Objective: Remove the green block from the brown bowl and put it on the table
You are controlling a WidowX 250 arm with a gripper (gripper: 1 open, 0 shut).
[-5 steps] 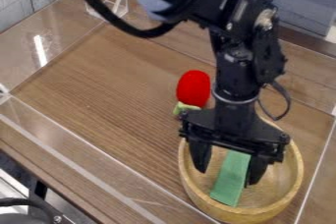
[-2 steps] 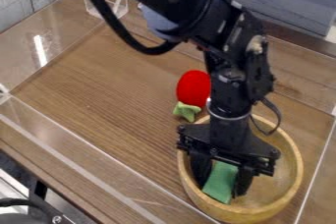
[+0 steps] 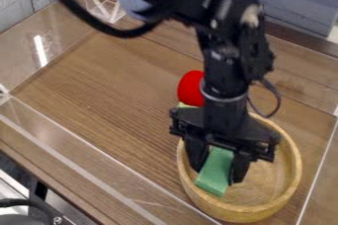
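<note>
The green block is a light green bar lying aslant between the fingers of my gripper, which is shut on it. It hangs just above the inside of the brown bowl, a wide tan wooden bowl at the lower right of the table. My black arm comes down from the top of the view and covers the bowl's far rim. Whether the block's lower end touches the bowl floor I cannot tell.
A red rounded object stands on the table just behind the bowl, partly hidden by the arm. Clear acrylic walls border the table on the left and front. Open wood-grain surface lies left of the bowl.
The gripper came down into the bowl, shut on the green block, and has raised it and shifted slightly left. The block now has much the same slant as when it lay in the bowl.
</note>
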